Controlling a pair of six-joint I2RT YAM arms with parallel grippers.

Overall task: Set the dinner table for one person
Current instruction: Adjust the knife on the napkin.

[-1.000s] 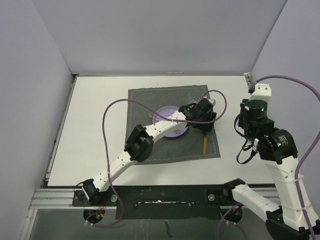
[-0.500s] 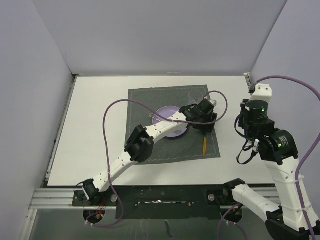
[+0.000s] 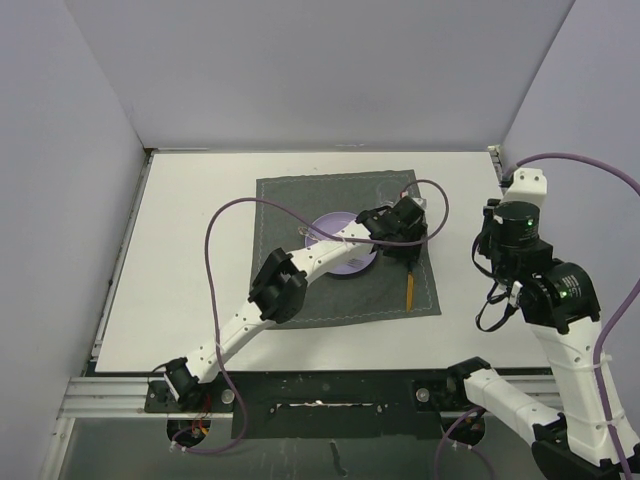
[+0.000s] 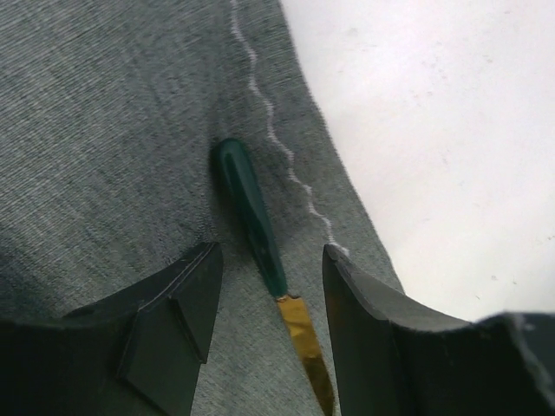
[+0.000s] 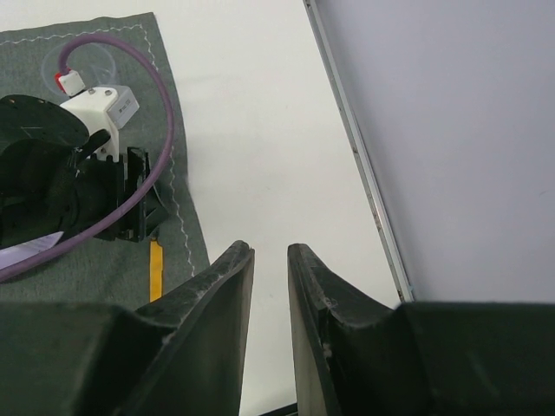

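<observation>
both jaws parted: left gripper [image 4: 270,253] straddles tapered green handle [image 4: 247,204], right gripper [image 5: 270,251] empty

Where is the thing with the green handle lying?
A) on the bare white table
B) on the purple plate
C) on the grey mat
C: the green-handled utensil lies flat on the grey mat, near its stitched edge, inside the open left pincer.
</observation>
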